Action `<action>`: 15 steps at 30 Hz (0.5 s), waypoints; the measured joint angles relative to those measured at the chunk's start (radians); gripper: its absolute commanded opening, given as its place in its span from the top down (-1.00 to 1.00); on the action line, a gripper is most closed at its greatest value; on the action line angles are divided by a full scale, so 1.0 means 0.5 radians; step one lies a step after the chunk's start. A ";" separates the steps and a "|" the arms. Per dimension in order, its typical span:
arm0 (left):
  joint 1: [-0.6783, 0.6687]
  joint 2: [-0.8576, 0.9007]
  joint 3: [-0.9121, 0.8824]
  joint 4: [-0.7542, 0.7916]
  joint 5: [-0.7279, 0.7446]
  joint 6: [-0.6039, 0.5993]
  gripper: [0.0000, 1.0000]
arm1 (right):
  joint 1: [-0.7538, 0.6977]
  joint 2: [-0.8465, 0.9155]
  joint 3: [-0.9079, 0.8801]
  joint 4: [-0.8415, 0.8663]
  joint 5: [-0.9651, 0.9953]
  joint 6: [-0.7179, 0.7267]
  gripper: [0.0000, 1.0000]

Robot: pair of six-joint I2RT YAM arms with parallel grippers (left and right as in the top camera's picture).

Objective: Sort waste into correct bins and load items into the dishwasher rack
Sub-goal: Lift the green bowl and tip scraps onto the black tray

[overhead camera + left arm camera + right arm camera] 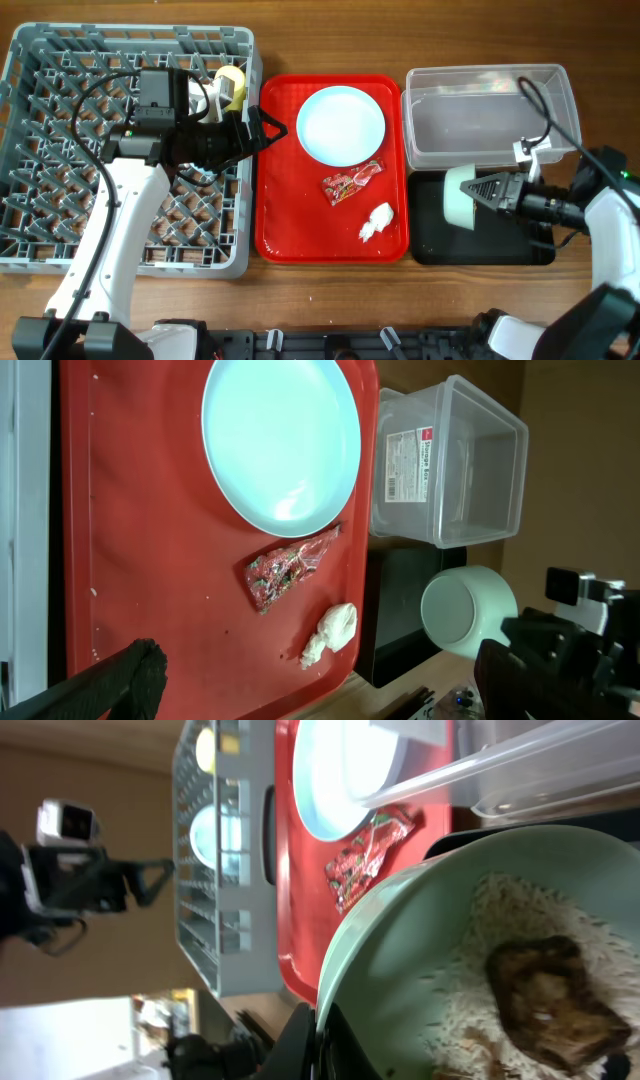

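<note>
the right gripper (497,190) is clamped on the rim of the pale green bowl (460,195), which hangs tipped on its side over the black tray (440,250) just right of the red tray (285,220). the bowl's base faces the red tray and its mouth faces away from it, toward the right arm. the wrist view shows rice and a brown lump of food scraps (545,995) inside, so emptying it likely means rolling the mouth downward. the left gripper (272,128) hovers at the red tray's left edge, fingers apart, nearer to the plate than to the snack wrapper (352,182), whose long axis runs diagonally. the clear tub (490,125), right of the red tray's far end, carries a sticker (408,460) that seems to read "storage box"; the wrapper's print is illegible.
</note>
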 measured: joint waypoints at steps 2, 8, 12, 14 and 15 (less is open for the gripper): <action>0.000 0.000 0.000 0.000 0.000 0.000 -1.00 | -0.092 0.084 0.000 -0.005 -0.097 -0.022 0.92; 0.000 0.000 0.000 0.000 0.000 0.000 -1.00 | -0.357 0.124 -0.001 0.027 -0.356 -0.035 0.92; 0.000 0.000 0.000 0.000 0.000 0.000 -1.00 | -0.437 0.124 -0.001 0.111 -0.355 -0.031 0.92; 0.000 0.000 0.000 0.000 0.000 0.000 -1.00 | -0.439 0.124 -0.001 0.150 -0.356 -0.010 0.92; 0.000 0.000 0.000 0.000 0.000 0.000 -0.99 | -0.439 0.124 -0.001 0.163 -0.355 0.001 0.92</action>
